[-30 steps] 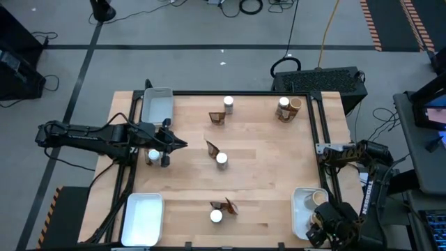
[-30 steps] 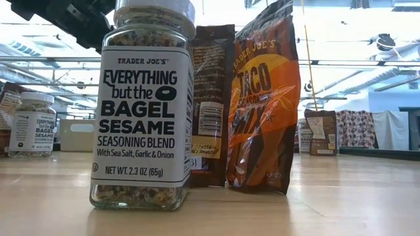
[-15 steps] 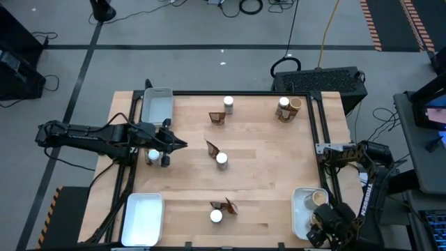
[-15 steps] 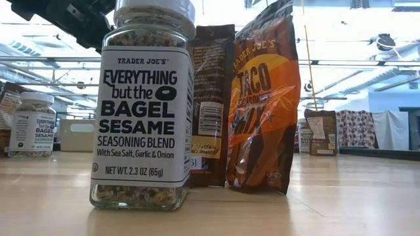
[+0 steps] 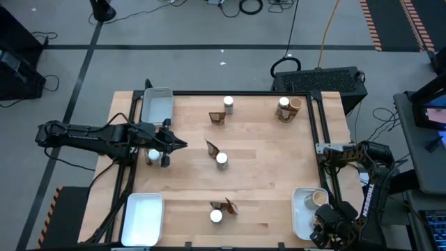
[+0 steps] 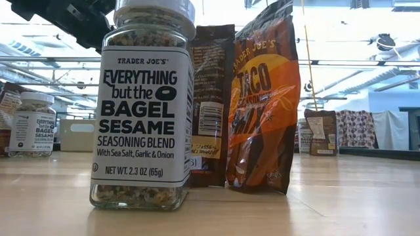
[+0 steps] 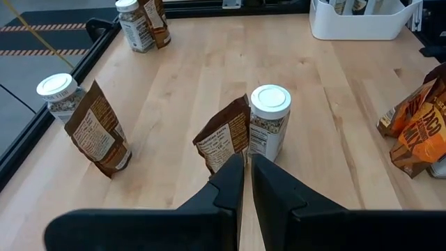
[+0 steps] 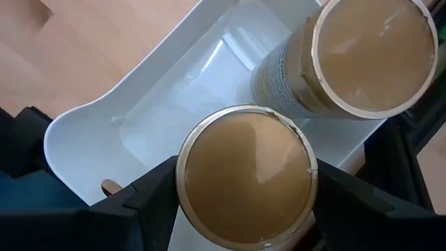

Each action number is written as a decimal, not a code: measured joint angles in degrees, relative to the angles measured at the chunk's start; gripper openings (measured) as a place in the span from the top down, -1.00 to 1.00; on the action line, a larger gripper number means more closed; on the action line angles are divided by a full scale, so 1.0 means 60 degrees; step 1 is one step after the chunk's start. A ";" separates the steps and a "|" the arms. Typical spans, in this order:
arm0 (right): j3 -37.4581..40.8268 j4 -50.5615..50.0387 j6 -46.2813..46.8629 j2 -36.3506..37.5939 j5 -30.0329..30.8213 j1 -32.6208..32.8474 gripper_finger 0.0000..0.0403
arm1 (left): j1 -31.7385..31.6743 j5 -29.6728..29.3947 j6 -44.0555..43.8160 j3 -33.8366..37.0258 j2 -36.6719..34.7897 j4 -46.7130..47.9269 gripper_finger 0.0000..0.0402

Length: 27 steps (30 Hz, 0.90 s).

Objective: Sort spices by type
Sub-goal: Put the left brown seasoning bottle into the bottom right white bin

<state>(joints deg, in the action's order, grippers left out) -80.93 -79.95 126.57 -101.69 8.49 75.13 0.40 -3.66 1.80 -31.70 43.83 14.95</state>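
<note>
My right gripper [image 8: 244,199] is at the table's near right corner [image 5: 329,224], over a white tray [image 8: 90,132], shut on a tan-lidded jar [image 8: 244,174]. A second tan-lidded jar [image 8: 369,52] stands in that tray [image 5: 319,198]. My left gripper [image 7: 247,171] is shut and hovers at the left side [image 5: 182,144], pointing at a brown sachet [image 7: 224,139] and a white-lidded jar [image 7: 268,129] at mid-table. Another white-lidded jar [image 5: 153,155] stands beside the left arm. More jars and sachets stand toward the far edge [image 5: 228,103] and the near edge [image 5: 216,216]. My right gripper pinches the tan-lidded jar between its two fingers [image 8: 150,195], which sit on opposite sides of the body just under the lid [image 8: 188,209]. The fingers come from above, pointing down. The jar is upright over the tray; its lid hides whether its base touches.
Two more white trays sit at the far left corner [image 5: 157,104] and the near left corner [image 5: 143,217]. A white-lidded jar and a tan jar stand at the far right [image 5: 287,106]. In the low view a large jar [image 6: 141,105] and sachets [image 6: 262,105] fill the foreground.
My right arm has drawn slightly toward the table's near edge. My left arm and the spices on the table have kept still.
</note>
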 joint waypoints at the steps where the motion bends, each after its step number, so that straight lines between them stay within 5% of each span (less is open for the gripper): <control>1: 0.0003 0.0049 -0.0107 0.0003 0.0000 0.0000 -0.29 | 0.0000 0.0000 0.0000 0.0000 0.0000 -0.0002 0.82; 13: 0.0018 0.0362 -0.0427 0.0000 -0.0417 -0.0102 -0.54 | 0.0000 0.0000 -0.0011 0.0000 0.0004 -0.0002 0.82; 27: 0.0018 -0.0076 -0.0460 0.0278 -0.0573 -0.0347 -0.56 | 0.0000 0.0000 -0.0064 0.0000 0.0004 -0.0006 0.82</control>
<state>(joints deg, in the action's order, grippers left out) -80.82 -80.41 123.81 -100.02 5.05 73.05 0.40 -3.66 1.42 -31.70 43.86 14.92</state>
